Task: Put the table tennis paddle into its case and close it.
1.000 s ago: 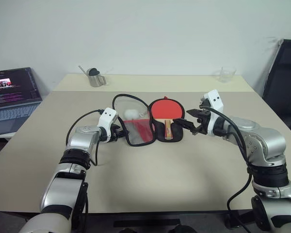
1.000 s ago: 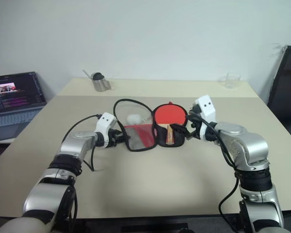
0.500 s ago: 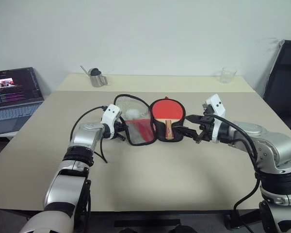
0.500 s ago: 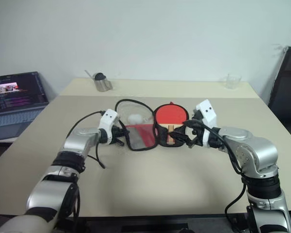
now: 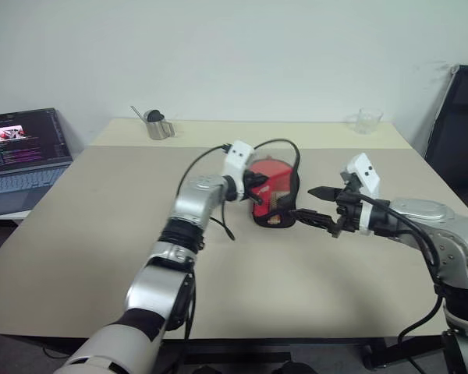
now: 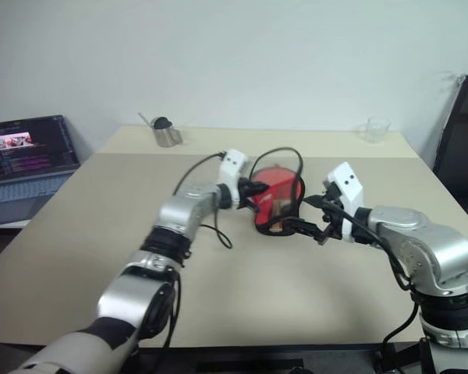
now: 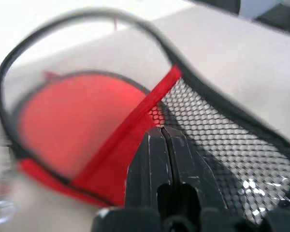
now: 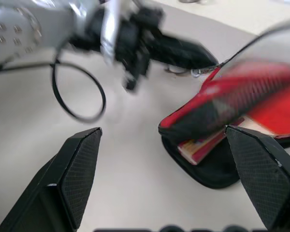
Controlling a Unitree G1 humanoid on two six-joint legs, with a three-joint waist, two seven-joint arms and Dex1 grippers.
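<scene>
Case (image 5: pixel 274 191) sits mid-table (image 5: pixel 101 234), red front flap folded up over the back half, not flat. Table tennis paddle (image 8: pixel 208 145) lies inside; wooden handle end pokes out of the open near edge. My left claw (image 5: pixel 259 188) is shut tight against the flap's middle, mesh panel just beside the tips. My right claw (image 5: pixel 306 206) hangs spread wide, holding nothing, just beside the case's handle end.
</scene>
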